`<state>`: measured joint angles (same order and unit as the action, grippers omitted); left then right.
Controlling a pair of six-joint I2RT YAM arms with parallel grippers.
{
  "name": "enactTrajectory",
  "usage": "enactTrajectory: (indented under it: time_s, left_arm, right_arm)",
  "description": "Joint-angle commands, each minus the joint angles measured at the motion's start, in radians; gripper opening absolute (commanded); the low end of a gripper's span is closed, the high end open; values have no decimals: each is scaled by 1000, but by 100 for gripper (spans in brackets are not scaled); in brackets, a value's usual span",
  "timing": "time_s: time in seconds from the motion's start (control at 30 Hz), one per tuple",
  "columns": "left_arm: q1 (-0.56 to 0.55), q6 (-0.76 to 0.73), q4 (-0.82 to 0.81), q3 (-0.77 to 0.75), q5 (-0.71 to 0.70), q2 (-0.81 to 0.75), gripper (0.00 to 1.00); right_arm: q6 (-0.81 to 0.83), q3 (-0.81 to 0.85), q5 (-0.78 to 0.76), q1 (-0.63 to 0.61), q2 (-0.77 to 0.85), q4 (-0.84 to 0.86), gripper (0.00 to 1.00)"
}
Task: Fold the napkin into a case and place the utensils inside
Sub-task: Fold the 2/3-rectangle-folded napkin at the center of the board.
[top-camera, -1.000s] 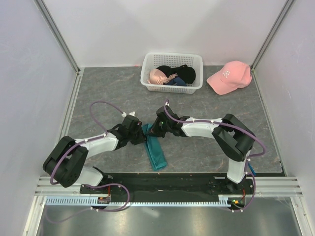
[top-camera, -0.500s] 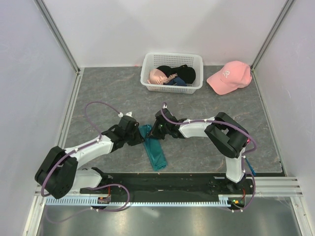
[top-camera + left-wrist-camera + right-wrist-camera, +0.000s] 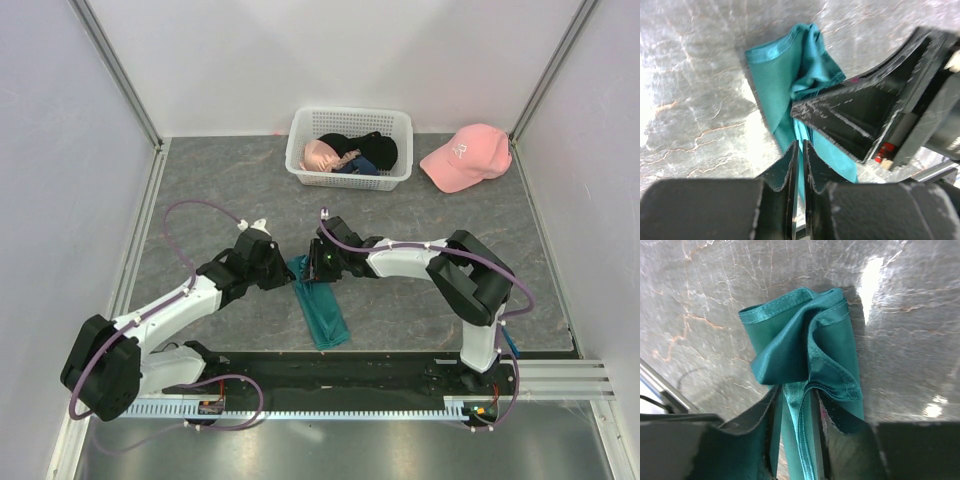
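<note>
The napkin [image 3: 322, 310] lies near the table's front as a narrow teal strip, the case, running away from the arms. Its far end [image 3: 800, 345] is bunched into loose folds. My right gripper [image 3: 318, 275] sits over that end, open, with a hemmed fold [image 3: 799, 430] lying loosely between its fingers. My left gripper [image 3: 288, 272] faces it from the left, just beside the cloth [image 3: 785, 75]. Its jaws [image 3: 801, 146] are shut, with teal showing beyond their tips. The right gripper's black body [image 3: 865, 120] fills the right of the left wrist view. The utensils are hidden.
A white lattice basket [image 3: 300, 130] with dark and pink garments stands at the back centre. A pink cap [image 3: 462, 155] lies to its right. White walls and metal rails close the table's sides. A thin blue piece [image 3: 508, 346] shows beside the right arm's base.
The right jaws have opened off the cloth and the left jaws have stayed shut. The left gripper has risen a little, and the strip's near end has swung a little right.
</note>
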<state>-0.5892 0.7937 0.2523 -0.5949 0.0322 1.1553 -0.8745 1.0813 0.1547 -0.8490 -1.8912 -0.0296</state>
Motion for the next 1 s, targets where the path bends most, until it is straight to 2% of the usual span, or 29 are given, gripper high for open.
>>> enactTrajectory:
  time_s: [0.0,0.2,0.37,0.47,0.5,0.57,0.63,0.97]
  left_arm:
    - [12,-50,19,-57,3,-22,12]
    - [12,-44,18,-48,11,-17,12]
    - [12,-45,13,-46,8,-6,12]
    - [12,-44,2,-46,18,7,12]
    - [12,-44,-2,-45,21,9,12]
    - [12,-44,-5,-45,21,15,12]
    - [12,-47,-10,-46,21,20,12]
    - [14,-48,-30,-46,24,46,12]
  right_arm:
    - [140,35,-23,25,52,-55,40]
    - [187,74,26,47,52,-58,48]
    - [216,100,25,45,52,-65,48]
    - [242,130,19,45,38,-98,45]
    - [249,147,37,45,34,-107,38]
    - [256,164,72,44,9,-112,33]
    - [258,174,85,42,1,-139,33]
    - [305,163,101,33,30,-188,51]
